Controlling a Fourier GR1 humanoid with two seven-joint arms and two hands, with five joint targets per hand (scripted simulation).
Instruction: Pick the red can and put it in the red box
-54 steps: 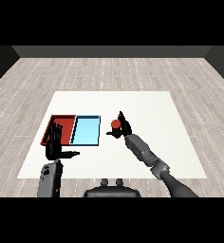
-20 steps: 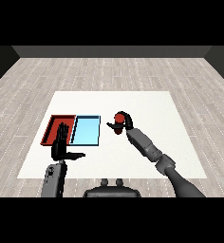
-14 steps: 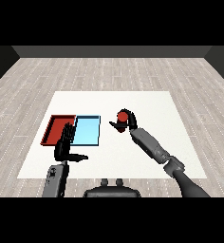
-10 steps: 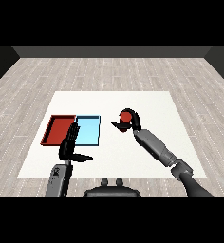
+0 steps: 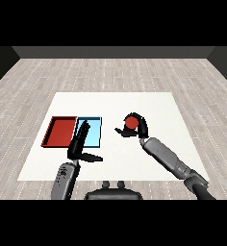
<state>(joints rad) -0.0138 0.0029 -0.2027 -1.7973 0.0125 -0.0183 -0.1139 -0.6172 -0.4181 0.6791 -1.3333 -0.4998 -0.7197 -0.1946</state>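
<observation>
Floor [image 5: 110, 72]: grey wood-look planks surround the counter on all visible sides, running back to a dark wall.
Counter [image 5: 149, 103]: a white top, seen from above and in front, carrying both trays and with both arms over it.
Right forearm [image 5: 166, 157]: grey, coming in from the lower right corner and angled up and left toward the middle of the counter.
Left forearm [image 5: 64, 178]: grey, rising from the lower left, ending just below the trays.
Red tray [image 5: 60, 132]: lies on the left part of the counter, nothing seen inside it; its right edge touches the light blue tray.
Light blue tray [image 5: 93, 131]: sits side by side with the red tray, on its right; its left part is hidden behind the left robot hand.
Left robot hand [image 5: 80, 145]: black, fingers straight and pointing up and away over the light blue tray, thumb sticking out to the right; it holds nothing.
Right robot hand [image 5: 138, 127]: black, fingers curled over the top and right side of the red can, thumb reaching from the right across its near side, so it is clamped round the can.
Red can [image 5: 131, 123]: in the right robot hand's grasp, near the middle of the counter, to the right of the light blue tray and well apart from the red tray; whether it touches the counter cannot be told.
</observation>
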